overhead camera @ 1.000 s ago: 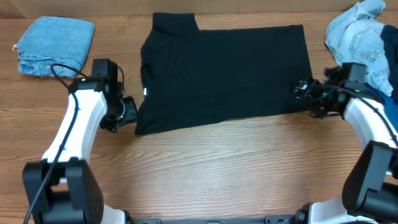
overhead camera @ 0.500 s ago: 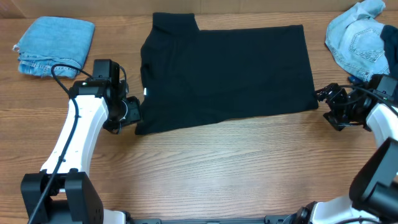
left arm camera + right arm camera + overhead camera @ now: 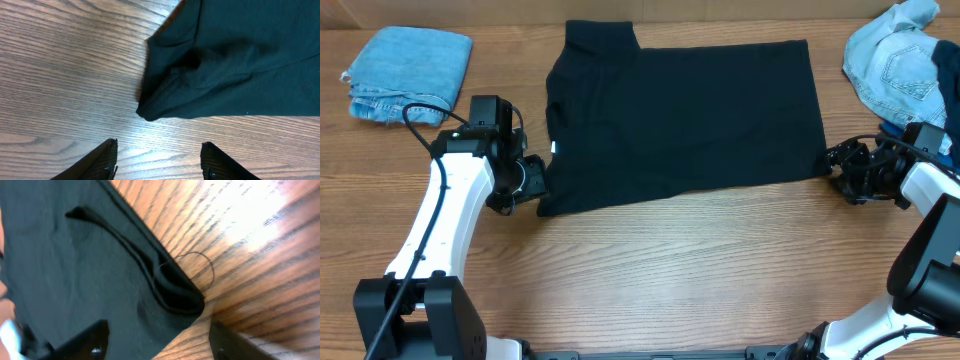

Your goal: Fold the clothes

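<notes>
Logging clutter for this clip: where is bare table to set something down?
Widest: the table strip in front of the black T-shirt. Narrower: between the folded denim and the T-shirt. Crowded: far right, denim pile beside the right gripper.

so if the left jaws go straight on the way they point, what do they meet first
Probably the near corner of the black T-shirt, just ahead of the open jaws; only bare table lies between. Height is unclear, so they might skim over it.
</notes>
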Tool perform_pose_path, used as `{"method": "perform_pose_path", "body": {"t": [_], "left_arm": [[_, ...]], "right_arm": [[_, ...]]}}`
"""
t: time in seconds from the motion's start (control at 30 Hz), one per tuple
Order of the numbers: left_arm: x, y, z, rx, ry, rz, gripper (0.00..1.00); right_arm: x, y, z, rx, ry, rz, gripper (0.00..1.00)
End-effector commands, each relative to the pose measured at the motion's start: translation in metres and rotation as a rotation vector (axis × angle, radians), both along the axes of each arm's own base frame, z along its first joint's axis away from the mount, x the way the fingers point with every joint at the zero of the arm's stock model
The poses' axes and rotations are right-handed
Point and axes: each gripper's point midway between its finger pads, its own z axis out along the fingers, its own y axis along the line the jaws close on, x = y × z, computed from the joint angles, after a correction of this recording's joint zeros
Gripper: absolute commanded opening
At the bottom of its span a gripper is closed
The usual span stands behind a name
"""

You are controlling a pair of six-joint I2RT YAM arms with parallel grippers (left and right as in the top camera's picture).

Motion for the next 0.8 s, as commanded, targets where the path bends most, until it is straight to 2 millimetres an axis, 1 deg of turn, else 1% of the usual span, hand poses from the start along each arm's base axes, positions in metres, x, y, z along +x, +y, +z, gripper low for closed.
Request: {"method": "perform_pose_path", "body": {"t": [0.0, 0.27, 0.33, 0.47, 0.6, 0.77], "left_arm": [[-0.001, -0.003, 0.000, -0.009, -0.004, -0.017, 0.58], [0.002, -0.003, 0.000, -0.010, -0.017, -0.017, 0.59], [0.003, -0.003, 0.000, -0.010, -0.018, -0.017, 0.58], [0.003, -0.003, 0.000, -0.010, -0.020, -0.017, 0.58], [0.003, -0.003, 0.000, -0.010, -0.019, -0.017, 0.58], [0.003, -0.003, 0.000, -0.010, -0.019, -0.017, 0.58]], "right_arm": [[0.006, 0.001, 0.003, 0.005, -0.017, 0.007, 0.58], [0.006, 0.000, -0.005, 0.000, -0.016, -0.035, 0.57], [0.004, 0.002, -0.008, -0.009, -0.002, -0.034, 0.57], [0.005, 0.006, -0.010, -0.020, 0.001, -0.021, 0.57], [0.003, 0.007, -0.015, -0.066, 0.031, -0.020, 0.57], [-0.001, 0.003, -0.021, -0.122, 0.084, -0.052, 0.56]]}}
